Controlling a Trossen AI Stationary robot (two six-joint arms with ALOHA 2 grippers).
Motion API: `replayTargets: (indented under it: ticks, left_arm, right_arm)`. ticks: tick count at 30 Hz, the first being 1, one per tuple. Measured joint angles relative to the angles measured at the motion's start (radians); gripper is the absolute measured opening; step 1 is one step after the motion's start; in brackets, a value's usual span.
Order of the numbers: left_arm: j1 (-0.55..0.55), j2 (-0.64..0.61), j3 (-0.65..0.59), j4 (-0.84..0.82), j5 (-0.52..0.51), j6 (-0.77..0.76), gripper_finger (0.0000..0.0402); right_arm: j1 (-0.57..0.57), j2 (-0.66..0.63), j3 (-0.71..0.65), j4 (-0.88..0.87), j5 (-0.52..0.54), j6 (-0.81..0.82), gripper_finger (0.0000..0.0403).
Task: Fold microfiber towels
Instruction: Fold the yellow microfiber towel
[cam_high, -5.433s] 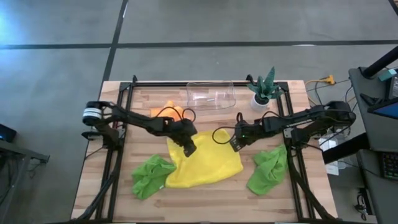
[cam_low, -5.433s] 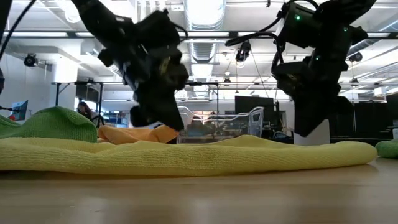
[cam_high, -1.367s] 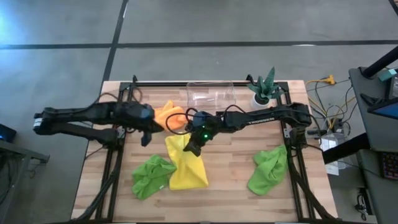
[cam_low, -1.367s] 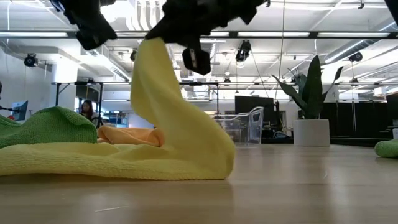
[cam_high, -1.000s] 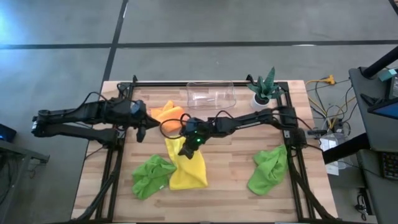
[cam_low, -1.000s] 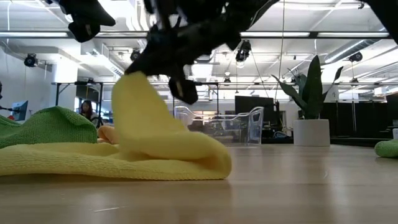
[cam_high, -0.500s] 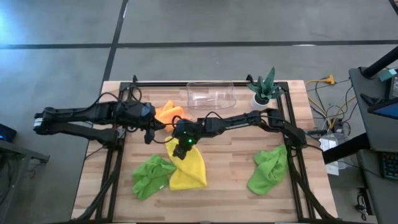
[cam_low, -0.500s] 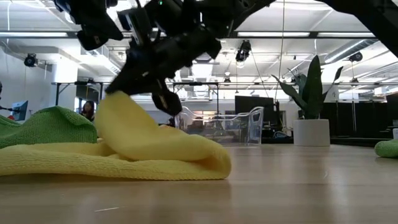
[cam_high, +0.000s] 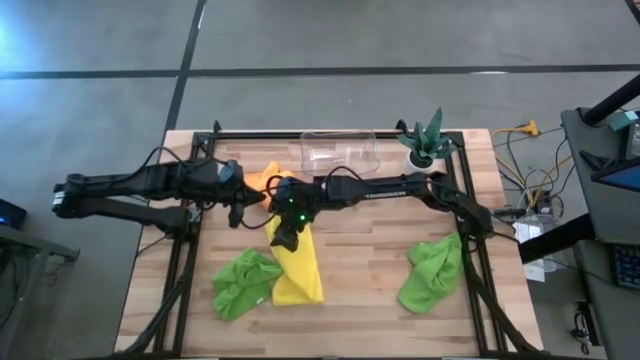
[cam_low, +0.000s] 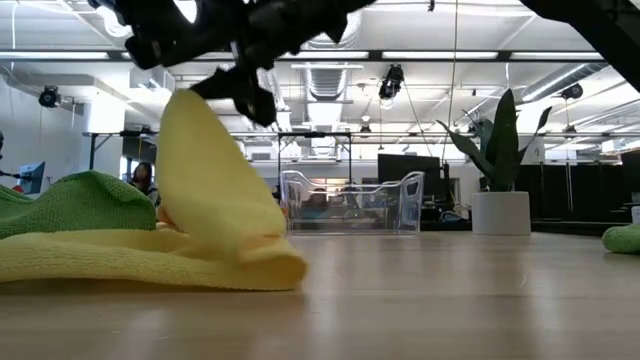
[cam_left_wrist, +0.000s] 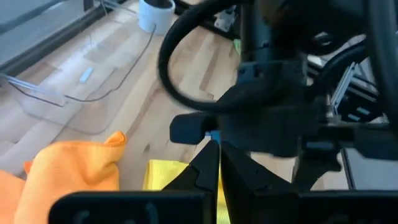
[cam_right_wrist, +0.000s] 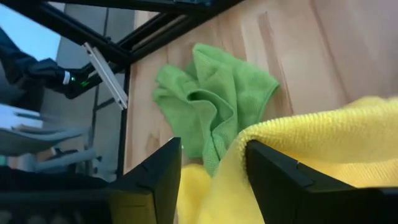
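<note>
The yellow towel (cam_high: 298, 272) lies near the table's middle, folded into a narrow strip. One part of it stands up in a peak (cam_low: 195, 130) under my right gripper (cam_high: 284, 238). That gripper is open, with the peak's edge between its fingers (cam_right_wrist: 214, 149). The orange towel (cam_high: 262, 177) lies bunched behind it. One lime green towel (cam_high: 245, 283) lies crumpled to the yellow one's left and another (cam_high: 430, 272) near the right edge. My left gripper (cam_high: 237, 210) hangs shut above the table beside the orange towel (cam_left_wrist: 68, 177). My right gripper's fingers stand apart around the raised edge of the yellow towel (cam_right_wrist: 249, 134). The cloth lies against one finger (cam_right_wrist: 273, 174), and a gap shows on the other side. The fingers slant down from the table's right. The towel's lower part rests on the table.
A clear plastic bin (cam_high: 338, 152) stands at the far edge, with a potted plant (cam_high: 425, 140) to its right. Black frame rails (cam_high: 190, 240) run along both table sides. Bare wood lies between the yellow towel and the right green towel.
My right gripper has risen and gone toward the table's left with the yellow towel's edge. The folded-over part has been drawn left, so the strip is narrower and its peak stands taller. The bottom layer has stayed on the table.
</note>
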Motion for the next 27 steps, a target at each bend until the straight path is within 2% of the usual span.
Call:
replayTargets:
  ticks: [4,11,22,27]
  left_arm:
    - [0.0,-0.022,0.0,-0.001,-0.011,0.003,0.0]
    - [0.0,-0.025,-0.001,-0.006,-0.028,0.004,0.0]
    - [0.0,-0.029,-0.001,-0.004,-0.03,-0.003,0.0]
    - [0.0,-0.074,-0.001,-0.001,-0.03,-0.004,0.0]
  right_arm:
    - [-0.002,-0.002,0.035,-0.043,0.003,-0.022,0.0165]
    - [-0.002,-0.002,0.019,-0.065,0.012,-0.028,0.0156]
    - [-0.002,-0.002,-0.116,-0.025,0.106,-0.073,0.0153]
    - [-0.002,-0.002,-0.155,-0.018,0.156,-0.075,0.0173]
